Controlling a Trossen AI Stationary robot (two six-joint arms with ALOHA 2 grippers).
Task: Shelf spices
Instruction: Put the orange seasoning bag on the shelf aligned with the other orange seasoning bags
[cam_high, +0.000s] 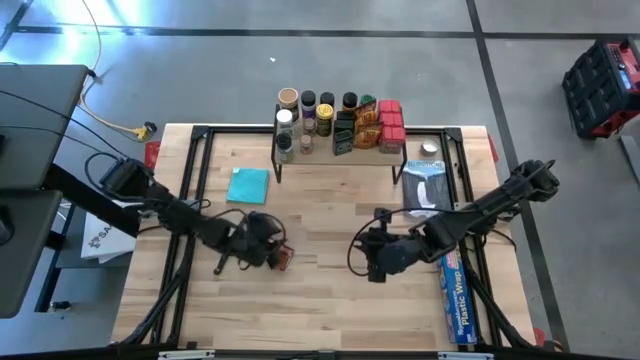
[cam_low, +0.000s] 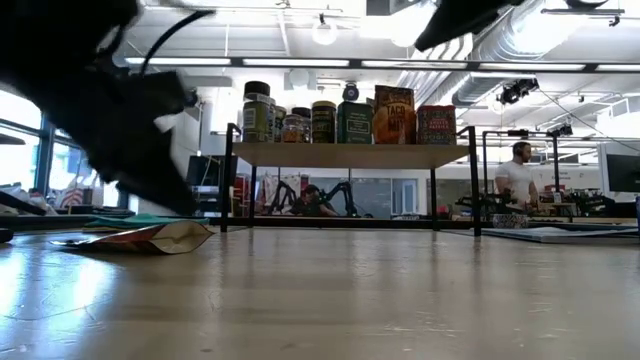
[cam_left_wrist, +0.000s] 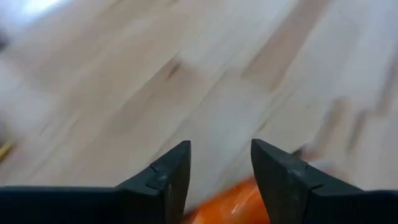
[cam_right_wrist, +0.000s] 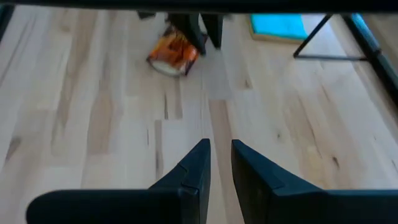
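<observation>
We see the shelf (cam_high: 340, 158) standing at the far edge of the table (cam_high: 320, 310), and we take it as our landmark. On its wooden top stand the spices (cam_high: 340, 120): round jars toward one end, dark tins in the middle, red boxes toward the other end. One orange packet (cam_high: 284, 258) lies flat on the table in front of the shelf, well apart from it, on the side of the jars.

The left end effector (cam_high: 272, 252) is down at that packet. In the left wrist view its two dark fingers (cam_left_wrist: 168, 180) stand apart with a clear gap, and the orange packet (cam_left_wrist: 239, 205) shows between and just below them; we cannot tell whether they have hold of it.

The right end effector (cam_high: 376, 262) hangs over bare table in front of the shelf, toward the end with the boxes. Its fingers (cam_right_wrist: 193, 174) are nearly together, with only a narrow slit between them, and they hold nothing.

A teal cloth (cam_high: 248, 185) lies just beside the shelf's leg, and a blue plastic-wrap box (cam_high: 456, 298) lies along the table's edge.
</observation>
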